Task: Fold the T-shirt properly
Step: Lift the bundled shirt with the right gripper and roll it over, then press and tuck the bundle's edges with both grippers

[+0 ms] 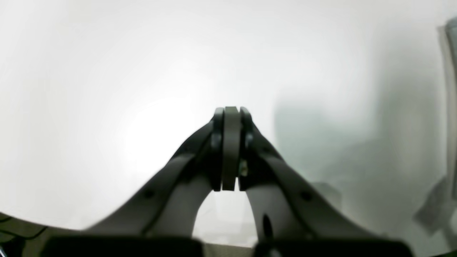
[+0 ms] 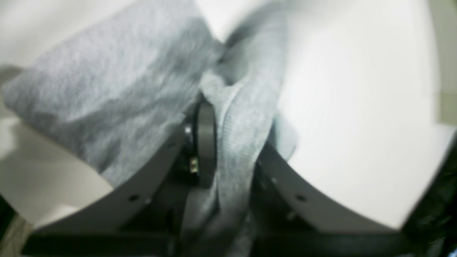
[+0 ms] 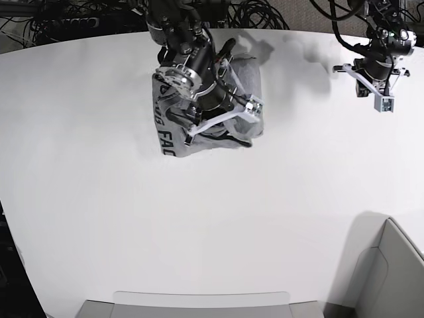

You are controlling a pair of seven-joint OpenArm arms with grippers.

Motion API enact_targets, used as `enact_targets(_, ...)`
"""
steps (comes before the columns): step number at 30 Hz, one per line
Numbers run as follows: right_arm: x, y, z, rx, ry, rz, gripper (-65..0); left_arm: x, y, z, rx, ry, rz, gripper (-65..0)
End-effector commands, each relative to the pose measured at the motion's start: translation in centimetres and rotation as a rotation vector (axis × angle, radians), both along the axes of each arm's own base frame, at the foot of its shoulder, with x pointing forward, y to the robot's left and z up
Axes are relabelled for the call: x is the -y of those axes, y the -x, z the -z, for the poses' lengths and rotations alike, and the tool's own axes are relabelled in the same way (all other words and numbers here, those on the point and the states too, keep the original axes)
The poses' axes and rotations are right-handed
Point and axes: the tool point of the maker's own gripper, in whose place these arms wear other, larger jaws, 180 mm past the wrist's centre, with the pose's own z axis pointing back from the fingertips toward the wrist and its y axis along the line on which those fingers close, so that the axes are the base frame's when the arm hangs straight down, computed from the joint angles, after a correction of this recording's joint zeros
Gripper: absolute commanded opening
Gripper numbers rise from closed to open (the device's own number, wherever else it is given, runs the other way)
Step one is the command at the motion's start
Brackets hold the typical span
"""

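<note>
Plain white matte table, black cable tangle behind, heather-grey cotton T-shirt lettered "FAC", right gripper clamping its fabric, left gripper closed, empty.

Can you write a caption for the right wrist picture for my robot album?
Right pincer shut on a bunched fold of the grey T-shirt above the white table.
</note>
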Motion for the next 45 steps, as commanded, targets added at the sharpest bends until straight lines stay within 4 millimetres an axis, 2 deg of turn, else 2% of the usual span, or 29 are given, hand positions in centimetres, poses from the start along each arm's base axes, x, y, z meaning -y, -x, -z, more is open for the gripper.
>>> enact_targets(1,-1.2,0.0,-0.8,0.026,-0.035,-0.029,-65.0,-0.2,-0.5,-0.8,0.030,-0.014,0.008,-65.0)
enact_targets(11,-3.9,1.6,3.8,-0.080,0.069,-0.148,-65.0,-1.2,0.0,-1.1,0.034,-0.026,-0.025,-65.0)
enact_targets(15,-5.1,1.6,4.1,-0.076,0.056,-0.187,-65.0,-1.1,0.0,-1.0,0.033,-0.021,-0.026,-65.0)
enact_targets(20,-5.5,1.5,4.5,-0.092,0.022,-0.157,-65.0,-1.1,0.0,-1.0,0.035,-0.021,-0.026,-65.0)
enact_targets(26,-7.8,3.8,4.0,-0.200,-0.143,-0.219,-43.4,-1.1,-0.1,-1.1,0.039,-0.022,-0.025,-65.0)
enact_targets(28,-9.0,4.5,3.2,-0.234,-0.221,-0.251,-39.7,-1.1,-0.1,-1.0,0.040,-0.021,-0.026,-65.0)
enact_targets(31,-9.6,4.3,2.2,-0.241,-0.278,-0.271,-39.4,-1.0,-0.1,-1.0,0.041,-0.020,-0.026,-65.0)
enact_targets(32,-9.3,3.9,2.0,-0.242,-0.293,-0.256,-39.4,-1.0,0.0,-0.9,0.037,-0.016,-0.028,-65.0)
enact_targets(36,-7.3,1.0,-1.0,-0.169,-0.385,-0.165,-39.4,-0.9,0.0,-0.4,0.026,-0.005,-0.027,-65.0)
enact_targets(38,-5.1,-0.9,-1.6,-0.150,-0.424,-0.081,-39.4,-0.7,-0.1,-0.5,0.031,-0.002,-0.021,-65.0)
enact_targets(42,0.8,-3.2,-1.1,-0.133,-0.429,0.066,-39.4,2.3,-1.6,-0.9,0.086,0.093,0.051,-65.0)
enact_targets(45,4.1,-2.5,-0.4,-0.149,-0.425,0.105,-39.4,5.4,-2.6,-1.4,0.132,0.187,0.123,-65.0)
